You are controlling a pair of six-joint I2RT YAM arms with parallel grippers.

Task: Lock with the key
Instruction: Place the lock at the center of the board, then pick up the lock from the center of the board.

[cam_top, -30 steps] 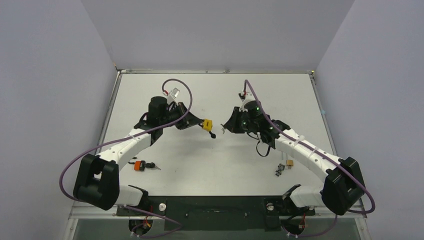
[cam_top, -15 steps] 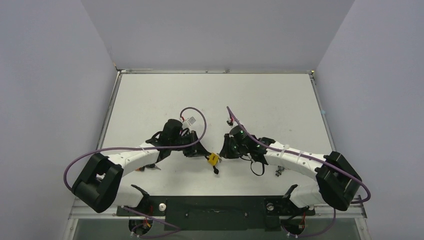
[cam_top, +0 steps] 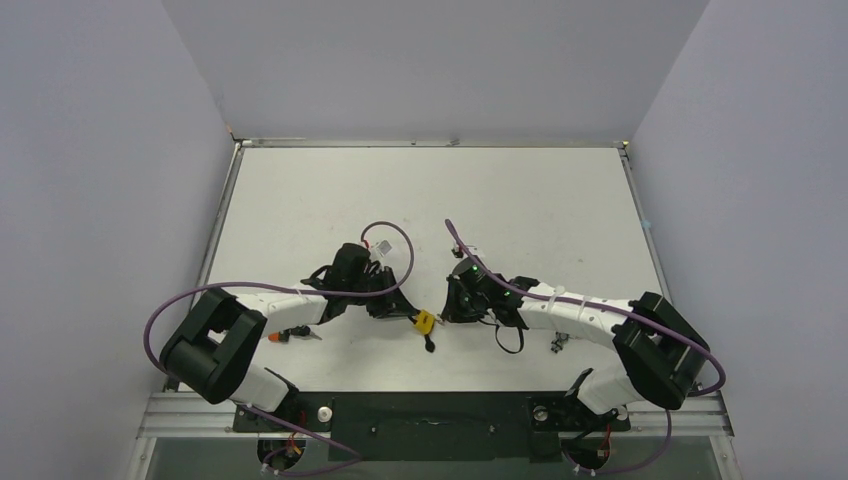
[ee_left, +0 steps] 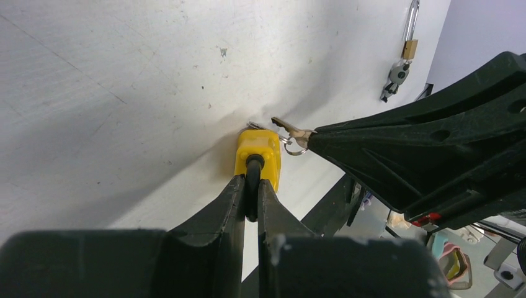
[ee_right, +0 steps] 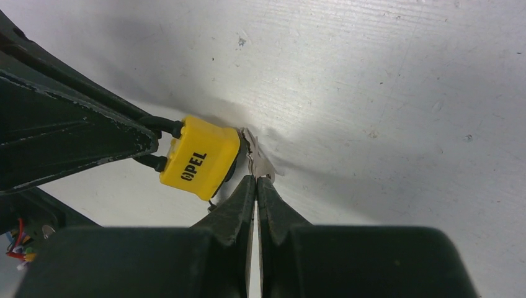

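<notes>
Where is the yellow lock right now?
In the top view the yellow padlock is near the table's front middle: the left gripper pinches its shackle, the right gripper holds a key against its other end.

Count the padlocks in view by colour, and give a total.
Yellow plastic-cased padlock, shackle clamped in the left pincer: 1
Orange padlock, only partly visible: 1
Small brass padlock with a long steel shackle: 1
Total: 3
</notes>
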